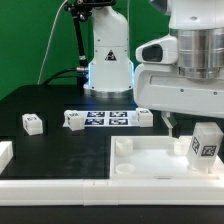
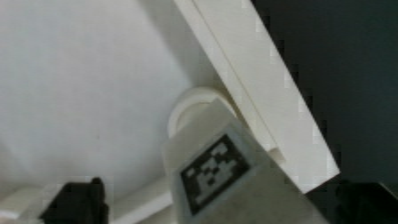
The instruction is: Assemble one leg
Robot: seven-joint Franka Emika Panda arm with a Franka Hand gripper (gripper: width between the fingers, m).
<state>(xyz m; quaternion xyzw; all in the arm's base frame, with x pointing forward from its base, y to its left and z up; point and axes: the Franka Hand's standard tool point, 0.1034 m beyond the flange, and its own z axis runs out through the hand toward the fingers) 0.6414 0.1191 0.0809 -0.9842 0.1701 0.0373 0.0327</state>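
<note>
hand (image 1: pixel 186 128) fingers apart, gripping nothing, we hover right by the leg (image 1: pixel 205 142), which stands upright in the corner socket of the white panel (image 1: pixel 150 165); we judge it wise to lift straight up without nudging it; three spare legs (image 1: pixel 33 123) lie on the counter (image 1: pixel 60 145)
</note>
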